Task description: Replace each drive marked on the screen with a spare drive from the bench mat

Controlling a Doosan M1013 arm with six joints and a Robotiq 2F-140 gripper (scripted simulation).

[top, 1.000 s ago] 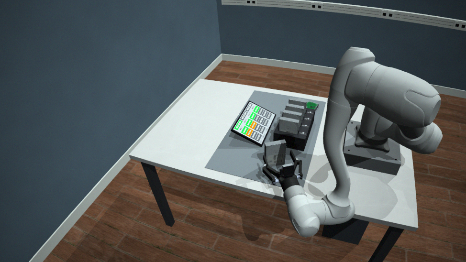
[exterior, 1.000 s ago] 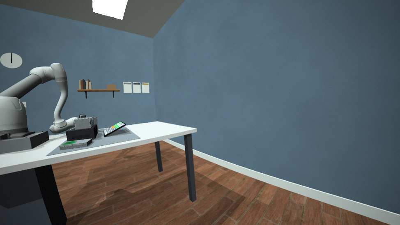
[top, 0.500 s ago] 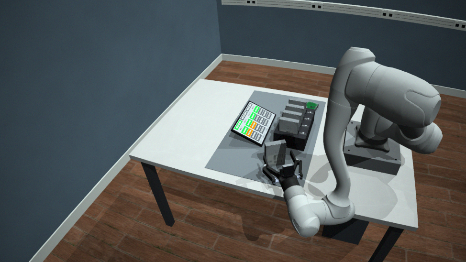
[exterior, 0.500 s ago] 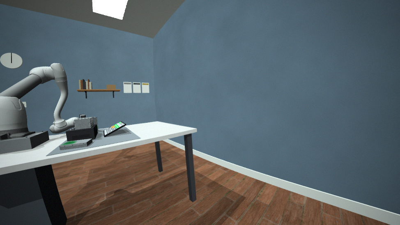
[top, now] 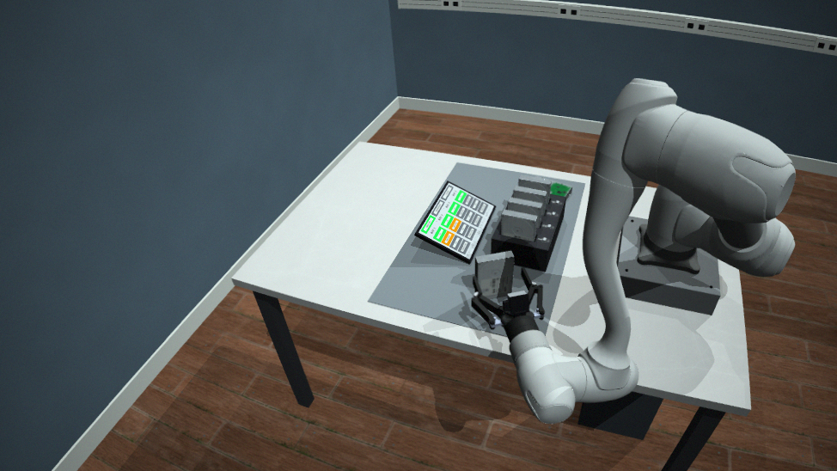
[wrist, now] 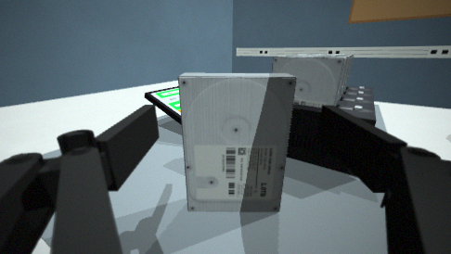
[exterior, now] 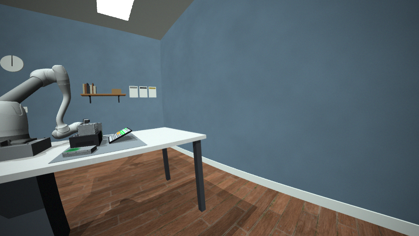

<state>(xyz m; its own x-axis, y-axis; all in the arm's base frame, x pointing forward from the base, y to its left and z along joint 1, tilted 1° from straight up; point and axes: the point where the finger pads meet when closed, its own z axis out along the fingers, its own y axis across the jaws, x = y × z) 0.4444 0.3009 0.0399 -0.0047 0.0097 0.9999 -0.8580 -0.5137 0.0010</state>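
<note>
Moody light here, with the walls dim, a white ceiling panel (exterior: 114,8) glaring in the exterior view, hard shadows crossing the pale table (top: 327,234) (exterior: 175,135) (wrist: 56,120) and a dark band splitting the upright drive (wrist: 223,139), its small print blurry!

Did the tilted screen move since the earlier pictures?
No, the screen stays put, still left of the black dock in the top view.
</note>
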